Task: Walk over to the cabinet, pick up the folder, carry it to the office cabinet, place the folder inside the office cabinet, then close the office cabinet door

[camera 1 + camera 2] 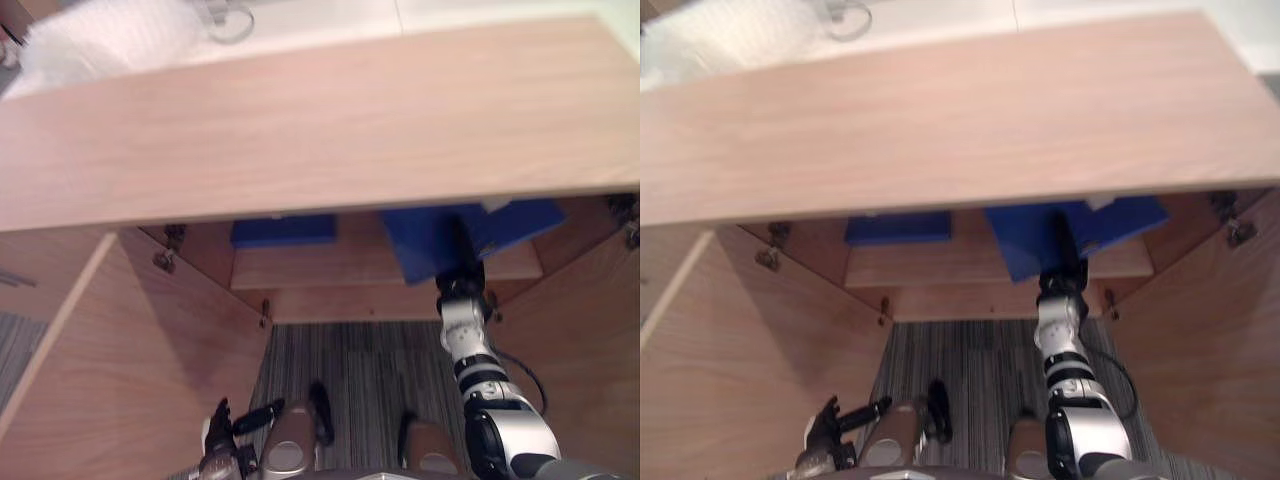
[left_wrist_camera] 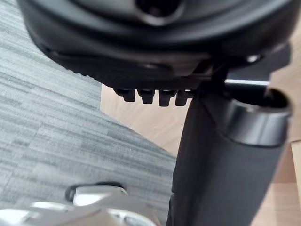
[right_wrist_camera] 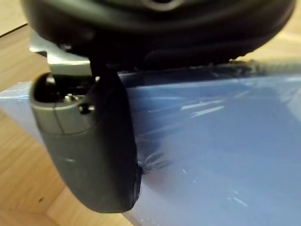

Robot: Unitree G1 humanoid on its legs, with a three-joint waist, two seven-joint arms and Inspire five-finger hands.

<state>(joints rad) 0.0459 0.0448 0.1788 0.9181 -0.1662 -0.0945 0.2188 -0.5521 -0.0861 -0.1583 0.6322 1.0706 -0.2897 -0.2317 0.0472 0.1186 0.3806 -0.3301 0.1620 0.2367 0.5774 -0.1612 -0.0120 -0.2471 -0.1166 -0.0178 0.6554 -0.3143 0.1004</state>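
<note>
Grey striped carpet underfoot, and a light wood-grain office cabinet with a flat slab top. Left door and right door both stand open, with metal hinges visible on the side wall. One wooden shelf shows inside.

The folder is blue with a glossy plastic cover, creased near the grip. It sits inside the cabinet on the shelf's right part, skewed, with one corner hanging past the shelf's front edge. Its back edge is cut off by the cabinet top.

The right hand is on the folder. Its thumb clamps down on the top face, and the fingers underneath are hidden.

A second blue flat item lies at the back left of the shelf, mostly hidden under the top, so I can't tell what it is.

The left hand hangs low by the left door, fingers loose and holding nothing.

A white blurry bundle lies beyond the cabinet top; I can't make it out.
</note>
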